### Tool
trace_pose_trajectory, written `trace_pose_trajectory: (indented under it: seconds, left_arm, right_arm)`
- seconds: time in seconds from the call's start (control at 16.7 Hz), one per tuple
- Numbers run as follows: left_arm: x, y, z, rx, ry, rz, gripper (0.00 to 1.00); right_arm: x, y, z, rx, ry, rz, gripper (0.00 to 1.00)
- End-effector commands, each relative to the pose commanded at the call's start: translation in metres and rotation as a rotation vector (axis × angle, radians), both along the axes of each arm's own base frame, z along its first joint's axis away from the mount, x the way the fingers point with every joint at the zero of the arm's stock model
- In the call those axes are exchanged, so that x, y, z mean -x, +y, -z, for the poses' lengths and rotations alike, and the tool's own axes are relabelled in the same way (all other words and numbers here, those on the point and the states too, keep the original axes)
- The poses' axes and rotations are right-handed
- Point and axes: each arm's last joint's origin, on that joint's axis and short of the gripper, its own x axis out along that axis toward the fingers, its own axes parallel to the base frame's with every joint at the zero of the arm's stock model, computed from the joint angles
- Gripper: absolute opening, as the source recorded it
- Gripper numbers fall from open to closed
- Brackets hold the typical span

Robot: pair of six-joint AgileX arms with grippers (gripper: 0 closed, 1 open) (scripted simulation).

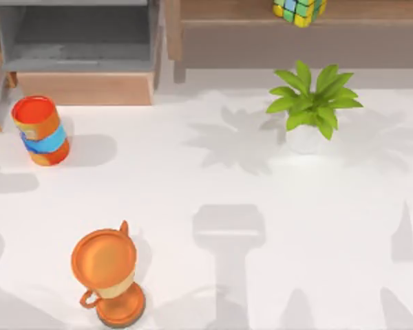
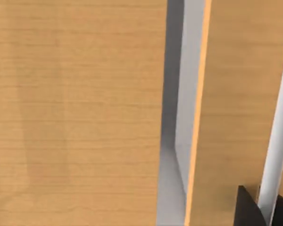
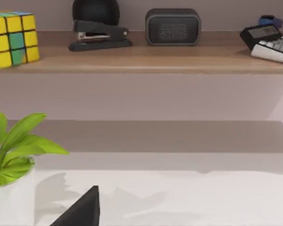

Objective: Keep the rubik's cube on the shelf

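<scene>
- The cube (image 1: 299, 10) sits on the shelf (image 1: 227, 12) at the counter's far edge, to the right of centre; nothing grips it.
- In our right wrist view the cube (image 3: 13, 38) rests upright on the shelf (image 3: 146, 61), with a stapler (image 3: 100, 35), a speaker (image 3: 172, 27) and a calculator (image 3: 270, 40) farther along the same ledge.
- The plant (image 1: 312, 103) stands on the counter (image 1: 261, 199) just in front of the shelf, below the cube.
- A can (image 1: 41, 129) stands upright at the left near an open box (image 1: 79, 51); a trophy cup (image 1: 109, 277) stands near the front left.
- We cannot tell whether either end effector has its fingers apart or together.
- Our left wrist view faces wood panels (image 2: 75, 113) up close.
</scene>
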Motion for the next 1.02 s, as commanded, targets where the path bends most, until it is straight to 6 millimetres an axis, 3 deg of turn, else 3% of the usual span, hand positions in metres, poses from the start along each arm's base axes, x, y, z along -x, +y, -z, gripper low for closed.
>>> trace_pose_trajectory:
  seconds: [0.24, 0.6, 1.02]
  left_arm:
    - [-0.033, -0.001, -0.001, 0.002, -0.002, 0.001, 0.00]
    - [-0.038, -0.002, 0.001, 0.004, 0.004, 0.002, 0.00]
    - [-0.093, -0.001, -0.001, 0.005, 0.000, -0.002, 0.00]
  right_arm:
    - [0.000, 0.000, 0.000, 0.000, 0.000, 0.000, 1.00]
    - [0.000, 0.000, 0.000, 0.000, 0.000, 0.000, 1.00]
    - [0.000, 0.000, 0.000, 0.000, 0.000, 0.000, 1.00]
